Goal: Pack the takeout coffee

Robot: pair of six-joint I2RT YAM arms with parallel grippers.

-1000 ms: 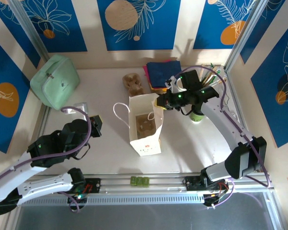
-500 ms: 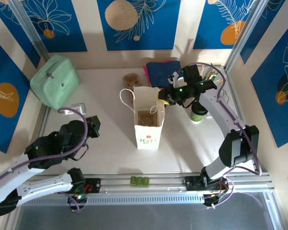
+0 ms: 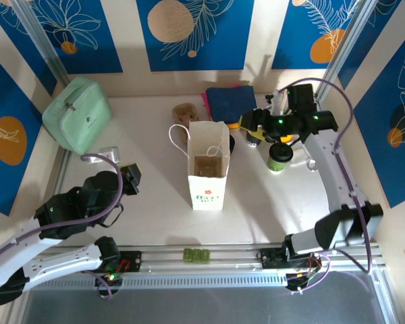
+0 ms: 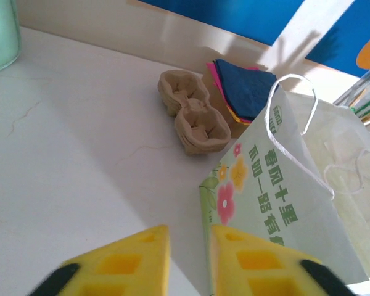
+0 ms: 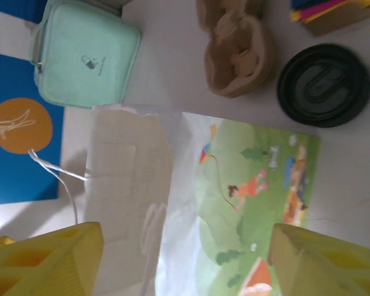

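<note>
A white paper bag (image 3: 208, 169) printed with pink and yellow flowers, green lettering and a cartoon meadow stands on the cream, faintly veined surface (image 3: 142, 101) among a mint-green case (image 3: 76, 113), brown cardboard carrier (image 3: 186, 115), navy and pink napkins (image 3: 228, 101), black lid (image 5: 325, 84), dark-rimmed takeout coffee cup (image 3: 279, 159) and blue wall panels (image 3: 192, 30) patterned with orange discs and white leaves.

Brightly lit from above; soft shadows beside the paper bag (image 3: 208, 169), glare on the table (image 3: 256, 202); slightly blurred in right wrist view.
</note>
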